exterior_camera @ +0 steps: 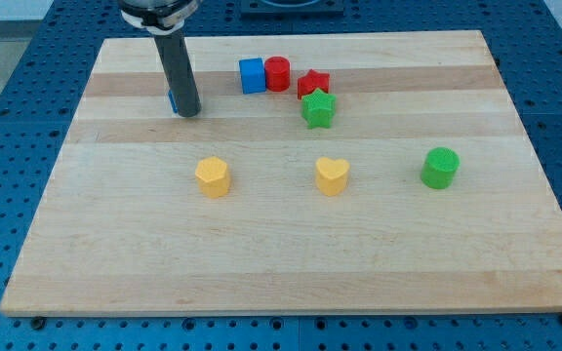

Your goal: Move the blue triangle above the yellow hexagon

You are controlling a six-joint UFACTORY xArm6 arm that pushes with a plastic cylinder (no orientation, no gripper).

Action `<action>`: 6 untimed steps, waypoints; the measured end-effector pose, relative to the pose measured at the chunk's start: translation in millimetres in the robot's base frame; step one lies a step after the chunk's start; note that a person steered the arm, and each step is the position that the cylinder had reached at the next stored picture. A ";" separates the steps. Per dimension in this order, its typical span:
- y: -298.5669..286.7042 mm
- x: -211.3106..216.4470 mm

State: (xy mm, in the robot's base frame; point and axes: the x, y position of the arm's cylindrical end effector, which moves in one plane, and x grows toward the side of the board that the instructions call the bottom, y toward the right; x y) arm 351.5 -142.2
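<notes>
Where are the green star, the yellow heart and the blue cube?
green star (pixel 318 107), camera view, on its top face.
yellow heart (pixel 332 174), camera view, on its top face.
blue cube (pixel 252 74), camera view, on its front face.

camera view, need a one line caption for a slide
My tip hides most of the blue triangle, up-left of the yellow hexagon.

The dark rod (pixel 178 73) descends from the frame's upper left, nearly upright. My tip (pixel 187 113) rests low in the upper-left area.

Triangle (pixel 172 98) behind my tip (pixel 187 113) — hexagon (pixel 213 176) toward view's bottom
</notes>
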 end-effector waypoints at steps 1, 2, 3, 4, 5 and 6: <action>-25.0 26.3; -82.9 37.3; -119.2 15.9; -116.5 -20.9; -83.3 -41.0; -46.8 -42.4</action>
